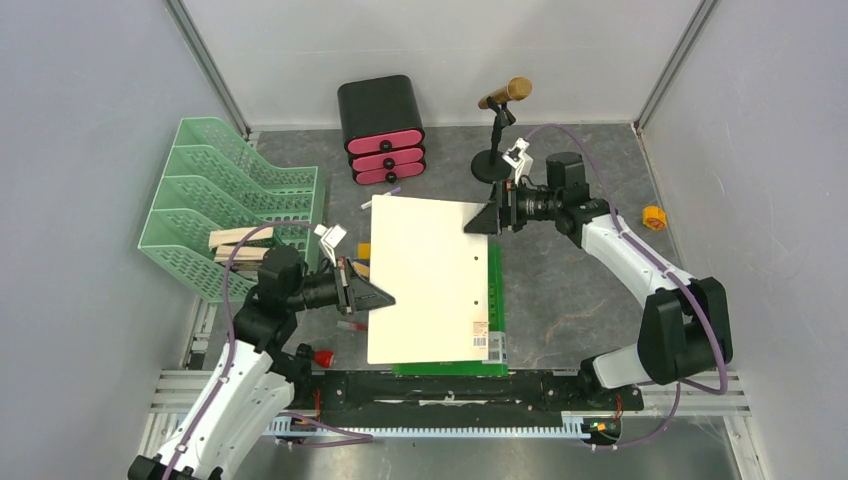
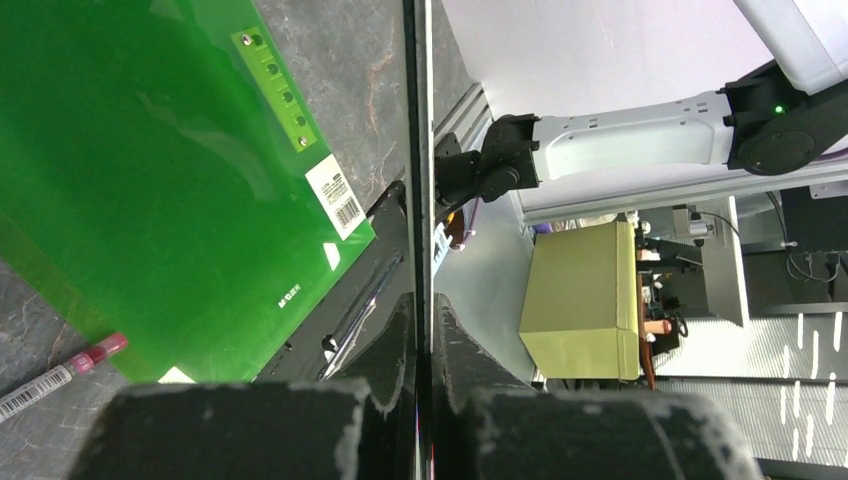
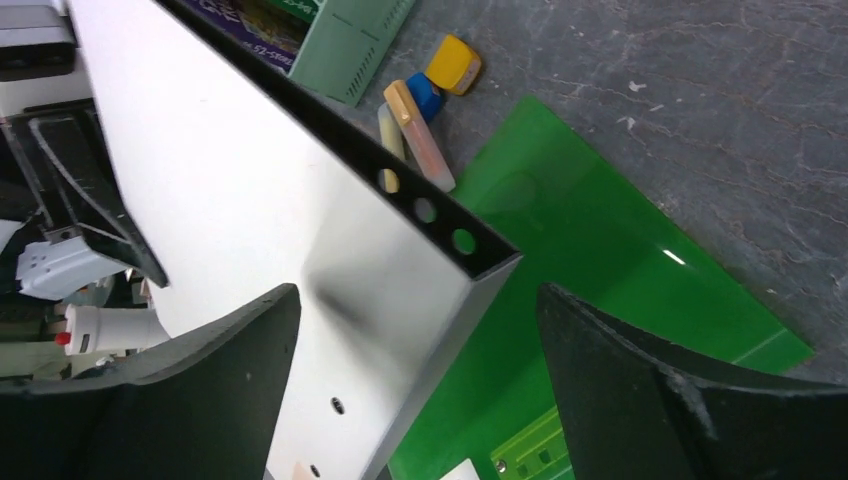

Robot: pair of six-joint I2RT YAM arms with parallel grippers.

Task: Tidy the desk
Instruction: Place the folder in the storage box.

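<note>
A large white binder point(image 1: 430, 280) hangs tilted over the dark marbled desk point(image 1: 580, 290). My left gripper point(image 1: 375, 297) is shut on its left edge. In the left wrist view that cover runs edge-on as a thin line point(image 2: 422, 150) between the closed fingers of the left gripper point(image 2: 422, 300). At the binder's far right corner, my right gripper point(image 1: 490, 218) stands open. In the right wrist view the white binder point(image 3: 250, 200) and its black holed spine point(image 3: 420, 205) reach between the wide-open fingers point(image 3: 650, 390) of the right gripper point(image 3: 418, 290) without touching them. A green folder point(image 1: 495, 300) lies flat underneath.
A mint-green tiered tray point(image 1: 215, 200) stands at the left and a black drawer box with pink fronts point(image 1: 383, 130) at the back. Beside the box is a microphone on a stand point(image 1: 500, 125). A small orange object point(image 1: 654, 216) sits far right. Erasers and sticks point(image 3: 425, 95) lie under the binder.
</note>
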